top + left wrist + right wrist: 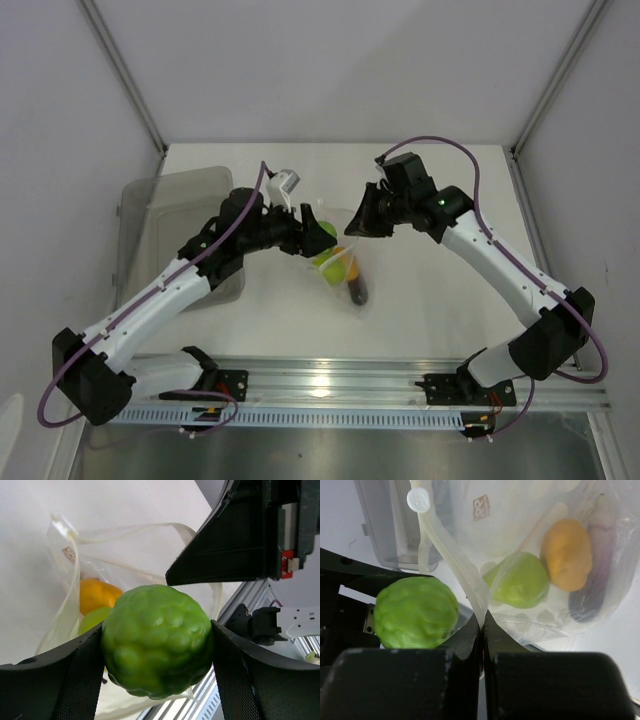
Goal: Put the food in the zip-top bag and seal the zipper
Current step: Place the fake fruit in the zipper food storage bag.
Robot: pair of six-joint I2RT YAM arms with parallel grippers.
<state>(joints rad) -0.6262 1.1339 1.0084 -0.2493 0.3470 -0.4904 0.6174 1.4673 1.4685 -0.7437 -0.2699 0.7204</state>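
Bag (pixel 530 530) sits mid-table (pixel 430 300), its mouth edge pinched between the fully closed fingers of the right gripper (pixel 482 620) at its 12 o'clock. Inside it lie the pear (pixel 520 580), orange fruit (pixel 567 555) and eggplant (pixel 592 580). At 10 o'clock, by the mouth, the left gripper (pixel 157 635), jaws wide, clamps the green fruit (pixel 157 640). A bin (pixel 160 210) stands at 9 o'clock.

Top view: zip-top bag (pixel 342 240) film barely readable, mouth edge too faint to trace. Round green fruit (pixel 328 233) half covered by left gripper (pixel 316 232). Left wrist: pear (pixel 92 620) mostly behind that fruit, eggplant (pixel 592 597) hidden there. Right wrist: fruit blurred, bag top and grey bin (pixel 390 525) cropped by the frame, bag edge vanishes inside right gripper (pixel 482 640).
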